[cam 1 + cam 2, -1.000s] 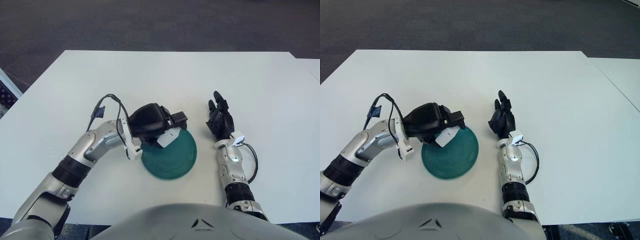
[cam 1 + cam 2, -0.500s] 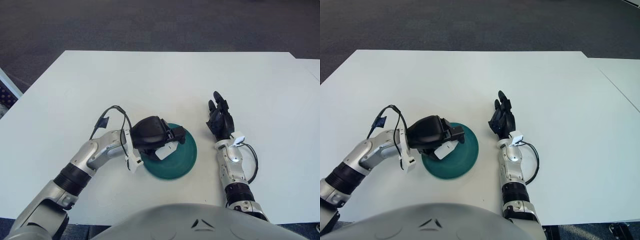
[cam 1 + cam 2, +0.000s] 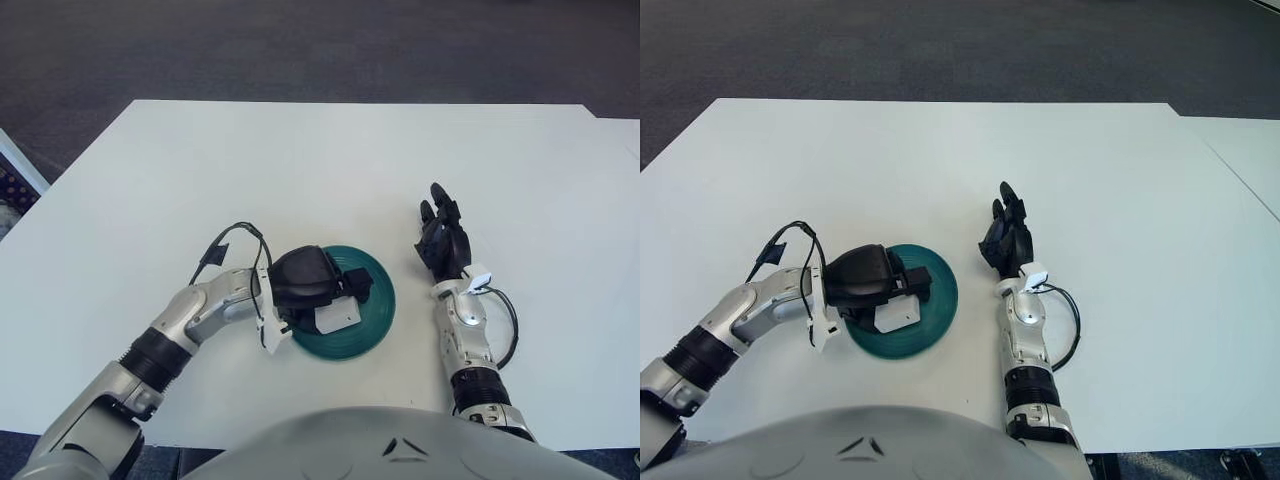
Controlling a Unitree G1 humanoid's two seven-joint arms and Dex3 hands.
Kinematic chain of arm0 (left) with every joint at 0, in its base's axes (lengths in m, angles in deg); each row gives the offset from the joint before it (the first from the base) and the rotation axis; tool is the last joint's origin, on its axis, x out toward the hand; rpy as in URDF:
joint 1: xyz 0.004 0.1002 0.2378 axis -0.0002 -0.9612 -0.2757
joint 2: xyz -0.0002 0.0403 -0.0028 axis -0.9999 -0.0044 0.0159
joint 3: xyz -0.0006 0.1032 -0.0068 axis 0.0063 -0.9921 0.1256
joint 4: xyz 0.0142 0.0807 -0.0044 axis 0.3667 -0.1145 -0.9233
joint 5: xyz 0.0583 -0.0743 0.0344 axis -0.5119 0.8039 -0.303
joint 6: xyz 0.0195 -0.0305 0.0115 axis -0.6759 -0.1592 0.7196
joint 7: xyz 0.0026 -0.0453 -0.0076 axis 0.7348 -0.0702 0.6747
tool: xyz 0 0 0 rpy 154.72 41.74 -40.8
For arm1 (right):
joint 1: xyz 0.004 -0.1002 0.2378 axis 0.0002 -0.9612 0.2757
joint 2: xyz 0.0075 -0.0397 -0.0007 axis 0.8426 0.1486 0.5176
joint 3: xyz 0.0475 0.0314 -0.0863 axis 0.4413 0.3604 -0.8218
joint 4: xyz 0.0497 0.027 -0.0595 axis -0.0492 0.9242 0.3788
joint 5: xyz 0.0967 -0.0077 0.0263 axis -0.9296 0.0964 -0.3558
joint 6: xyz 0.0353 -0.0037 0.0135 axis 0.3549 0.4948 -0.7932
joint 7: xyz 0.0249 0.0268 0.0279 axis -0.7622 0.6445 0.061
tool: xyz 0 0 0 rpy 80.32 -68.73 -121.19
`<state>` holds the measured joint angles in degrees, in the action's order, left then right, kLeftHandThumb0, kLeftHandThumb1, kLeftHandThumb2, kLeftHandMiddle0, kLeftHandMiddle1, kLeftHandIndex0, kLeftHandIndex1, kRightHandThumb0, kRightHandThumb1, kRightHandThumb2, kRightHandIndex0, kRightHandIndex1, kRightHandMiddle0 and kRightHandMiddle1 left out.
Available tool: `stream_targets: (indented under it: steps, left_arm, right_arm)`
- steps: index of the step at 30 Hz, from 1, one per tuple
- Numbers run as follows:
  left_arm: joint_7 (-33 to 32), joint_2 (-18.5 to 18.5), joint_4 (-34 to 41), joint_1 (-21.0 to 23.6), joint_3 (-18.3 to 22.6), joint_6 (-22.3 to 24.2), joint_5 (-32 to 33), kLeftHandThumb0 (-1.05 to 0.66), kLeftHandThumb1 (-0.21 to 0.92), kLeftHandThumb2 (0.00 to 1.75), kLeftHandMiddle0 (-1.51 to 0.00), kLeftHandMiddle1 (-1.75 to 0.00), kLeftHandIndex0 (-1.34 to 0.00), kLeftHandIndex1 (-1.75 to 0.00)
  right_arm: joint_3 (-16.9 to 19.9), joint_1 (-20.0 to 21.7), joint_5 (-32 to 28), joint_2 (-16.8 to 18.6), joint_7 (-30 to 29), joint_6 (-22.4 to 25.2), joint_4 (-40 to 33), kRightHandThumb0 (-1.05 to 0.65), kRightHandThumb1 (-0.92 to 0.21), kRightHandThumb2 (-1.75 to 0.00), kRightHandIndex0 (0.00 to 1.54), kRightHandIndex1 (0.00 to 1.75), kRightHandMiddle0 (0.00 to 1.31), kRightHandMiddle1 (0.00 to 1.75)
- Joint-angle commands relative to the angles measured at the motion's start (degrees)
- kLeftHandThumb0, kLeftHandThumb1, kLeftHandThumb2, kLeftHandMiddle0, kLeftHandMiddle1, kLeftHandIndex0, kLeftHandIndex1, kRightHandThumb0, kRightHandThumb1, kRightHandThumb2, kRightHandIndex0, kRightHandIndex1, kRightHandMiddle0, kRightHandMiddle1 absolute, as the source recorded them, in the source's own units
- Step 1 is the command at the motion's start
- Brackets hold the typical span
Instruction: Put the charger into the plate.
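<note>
A dark green round plate [image 3: 372,310] sits on the white table, a little left of centre near me. My left hand [image 3: 305,284] is over the plate's left half, its black fingers curled on a white block-shaped charger [image 3: 337,318]. The charger lies low over the plate's middle; I cannot tell whether it touches the plate. My right hand [image 3: 443,240] rests on the table to the right of the plate, fingers relaxed and pointing away from me, holding nothing.
The white table [image 3: 330,170] stretches far beyond the plate. A black cable [image 3: 232,240] loops off my left forearm. A second table edge [image 3: 1240,150] shows at the far right. Dark carpet lies beyond.
My left hand has moved toward me and down with the charger, from above the plate's far-left rim to low over the plate's middle. The right hand has stayed put.
</note>
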<state>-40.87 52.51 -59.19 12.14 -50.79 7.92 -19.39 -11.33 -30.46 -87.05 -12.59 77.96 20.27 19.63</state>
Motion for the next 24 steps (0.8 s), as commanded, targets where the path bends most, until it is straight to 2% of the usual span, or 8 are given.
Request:
stream_targets:
  steps: [1,3,7,11,13,15,19,24]
  left_arm:
    - [3.33,-1.06,-3.3,-0.14,-1.65,0.19,-0.28,-0.51,0.2,1.45,-1.01,-1.75,-0.7,-1.75]
    - [4.61,-1.02,-3.69,-0.09,-2.0,0.52,0.34,-0.51,0.2,1.45,-1.01,-1.75,-0.7,-1.75]
    - [5.72,-0.56,-4.15,-0.25,-2.31,1.18,1.18,-0.11,0.03,1.59,-0.92,-1.61,-0.66,-1.75]
    - [6.24,-0.24,-3.92,-0.12,-2.36,1.21,1.87,-0.03,0.17,1.47,-0.69,-1.7,-0.56,-1.75]
    - [6.9,-0.36,-3.72,0.08,-2.39,1.32,2.05,-0.24,0.55,0.89,-0.77,-1.73,-0.49,-1.62]
    - [7.66,-0.49,-3.44,0.12,-2.26,1.73,2.3,-0.55,0.73,0.61,-0.69,-1.74,-0.36,-1.49]
    - [9.12,-0.56,-2.88,0.04,-2.12,2.75,2.71,-0.87,0.88,0.49,-0.35,-1.74,-0.21,-1.32]
    - [10.14,-0.58,-2.81,0.13,-2.17,3.65,2.5,-1.01,0.91,0.59,-0.22,-1.27,-0.1,-1.1]
  right_arm:
    - [-0.12,-11.59,-0.63,2.83,-1.34,3.6,6.79,-1.0,-0.92,-0.92,0.08,0.0,0.0,0.28]
    - [-0.27,-11.56,-0.64,2.74,-1.23,3.02,7.02,-0.99,-0.92,-0.92,0.08,0.0,0.0,0.28]
    - [-0.58,-11.67,-0.83,2.77,-1.08,2.15,6.95,-0.99,-0.92,-0.93,0.08,0.0,0.0,0.28]
    - [-0.82,-11.84,-0.45,2.93,-1.76,1.88,6.58,-0.99,-0.92,-0.93,0.09,0.0,0.0,0.29]
    - [-0.92,-11.81,-0.14,2.97,-2.22,1.78,6.61,-0.99,-0.92,-0.93,0.09,0.0,0.0,0.31]
    - [-1.08,-11.81,0.12,2.92,-2.55,1.82,6.59,-0.98,-0.92,-0.93,0.1,0.01,0.0,0.32]
    - [-1.28,-11.9,0.42,2.73,-2.86,1.84,6.64,-0.98,-0.92,-0.93,0.12,0.01,0.0,0.34]
    - [-1.31,-11.92,0.37,3.04,-2.93,1.39,6.34,-0.97,-0.92,-0.93,0.13,0.01,0.0,0.36]
